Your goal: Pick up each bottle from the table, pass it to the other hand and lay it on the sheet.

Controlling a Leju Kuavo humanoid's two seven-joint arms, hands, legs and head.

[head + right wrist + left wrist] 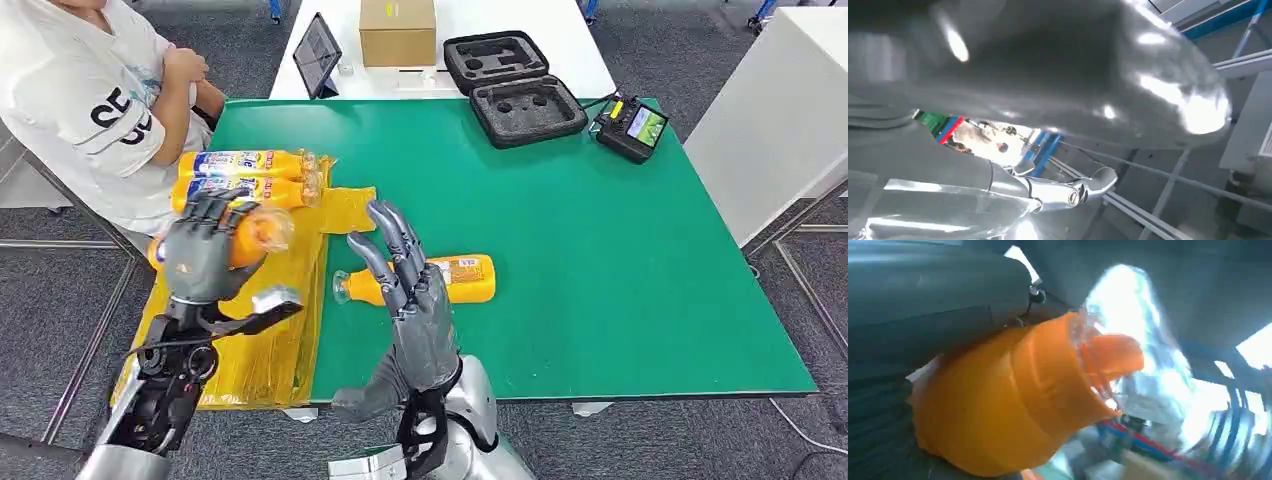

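Head view shows the left robot hand [205, 250] grasping an orange bottle [255, 232] above the yellow sheet [262, 340], the right robot hand [405, 290] released. Best lower it flat beside the two laid bottles [250, 177], then let go.

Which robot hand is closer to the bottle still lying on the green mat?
Right. The right robot hand, fingers spread, is raised right by the bottle on the green mat; the left robot hand holds another bottle over the yellow sheet.
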